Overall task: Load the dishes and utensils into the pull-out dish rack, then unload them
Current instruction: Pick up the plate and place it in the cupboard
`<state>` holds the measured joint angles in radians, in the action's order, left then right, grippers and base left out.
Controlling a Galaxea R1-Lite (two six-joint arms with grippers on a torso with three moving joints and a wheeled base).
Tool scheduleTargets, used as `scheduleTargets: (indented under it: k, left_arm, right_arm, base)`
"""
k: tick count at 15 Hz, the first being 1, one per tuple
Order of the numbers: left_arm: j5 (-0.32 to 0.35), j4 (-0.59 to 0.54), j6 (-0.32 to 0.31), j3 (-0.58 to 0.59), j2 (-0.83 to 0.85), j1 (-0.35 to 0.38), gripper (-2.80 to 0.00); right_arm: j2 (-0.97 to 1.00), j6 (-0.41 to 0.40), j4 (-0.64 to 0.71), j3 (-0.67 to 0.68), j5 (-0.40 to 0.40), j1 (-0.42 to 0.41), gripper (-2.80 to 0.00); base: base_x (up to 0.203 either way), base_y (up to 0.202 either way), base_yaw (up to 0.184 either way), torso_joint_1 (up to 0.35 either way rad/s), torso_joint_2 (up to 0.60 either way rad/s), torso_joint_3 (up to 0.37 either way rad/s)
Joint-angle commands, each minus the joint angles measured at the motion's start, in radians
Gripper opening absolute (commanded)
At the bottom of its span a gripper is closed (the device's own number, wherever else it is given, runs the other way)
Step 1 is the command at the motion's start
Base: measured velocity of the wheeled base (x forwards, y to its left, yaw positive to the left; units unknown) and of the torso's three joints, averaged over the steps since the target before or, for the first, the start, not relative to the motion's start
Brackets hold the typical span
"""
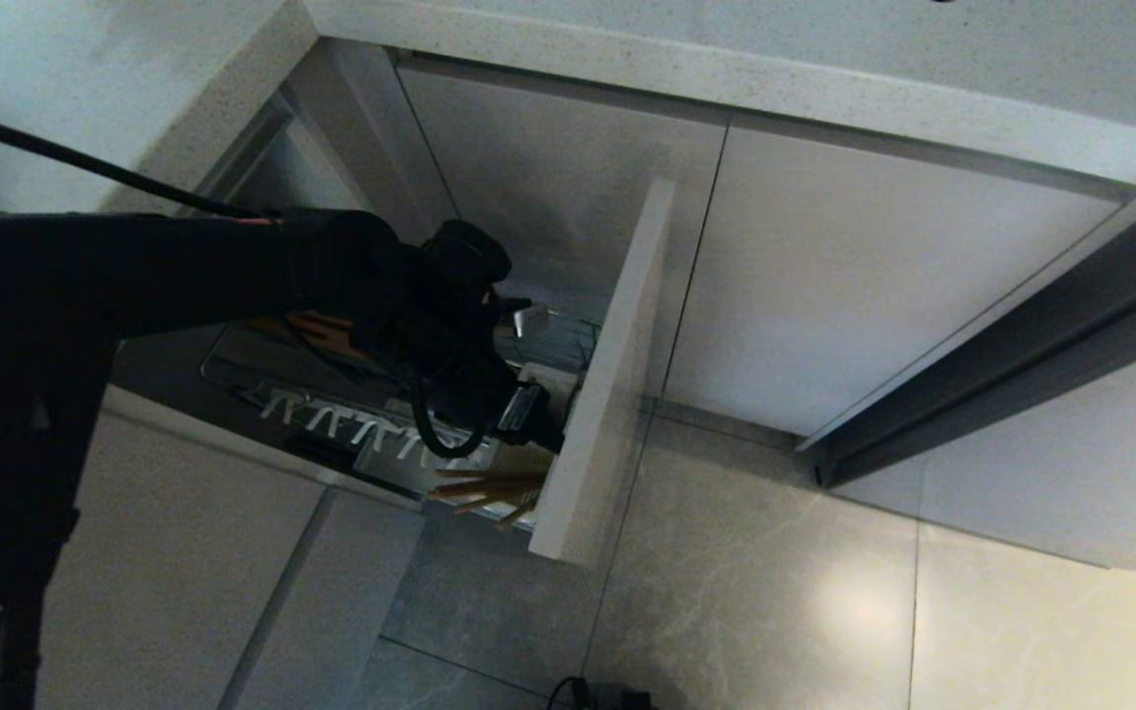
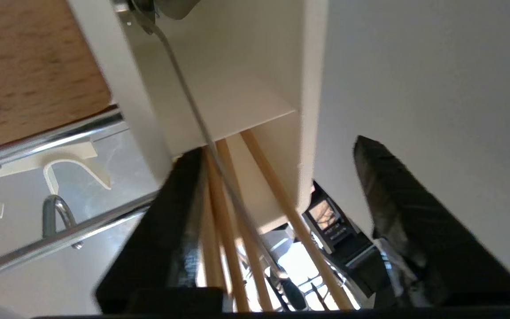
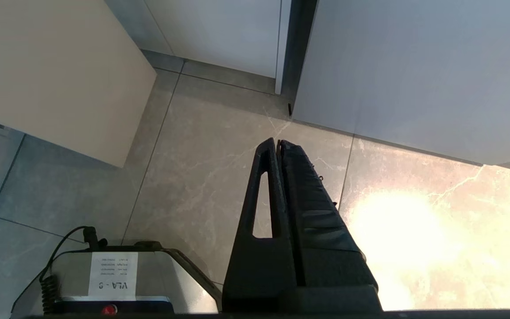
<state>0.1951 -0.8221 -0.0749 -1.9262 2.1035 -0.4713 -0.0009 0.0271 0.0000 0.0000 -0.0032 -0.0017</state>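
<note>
Wooden chopsticks (image 2: pixel 224 208) stand in the white caddy (image 2: pixel 233 84) of the pull-out rack (image 1: pixel 410 434), just behind its beige front panel (image 1: pixel 607 375). Left arm reaches across from the left, wrist bent down, left gripper (image 2: pixel 281 190) over the caddy's open end. Fingers (image 2: pixel 171 230) apart: one finger touches the chopstick bundle, the other is well clear on the panel side. Nothing clamped. Chopsticks between the fingers, leaning to the near finger; about four sticks visible in the left wrist view, exact count hard to tell. One thin metal utensil handle crosses in front of them. One row of white pegs (image 1: pixel 351 419) beside the caddy. Right gripper (image 3: pixel 279 146) hangs over the floor tiles (image 3: pixel 193 168), fingers pressed together, empty. No bowl or plate visible.
</note>
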Motion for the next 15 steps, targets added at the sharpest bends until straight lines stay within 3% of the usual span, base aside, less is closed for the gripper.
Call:
scheduleTargets:
  k: [1,6,15]
  left_arm:
    - [0.003,-0.002,0.003,-0.001,-0.036,-0.001,0.00]
    - [-0.039,-0.002,0.018,-0.001,-0.072,-0.003,0.00]
    - [-0.040,0.015,0.044,-0.001,-0.105,-0.023,0.00]
  right_arm:
    - [-0.001,0.000,0.000,0.000,0.000,0.000,-2.80]
    - [-0.001,0.000,0.000,0.000,0.000,0.000,-2.80]
    - [-0.001,0.000,0.000,0.000,0.000,0.000,-2.80]
  base:
    - [0.000,0.000,0.000,0.000,0.00,0.000]
    - [0.000,0.000,0.000,0.000,0.00,0.000]
    - [0.000,0.000,0.000,0.000,0.00,0.000]
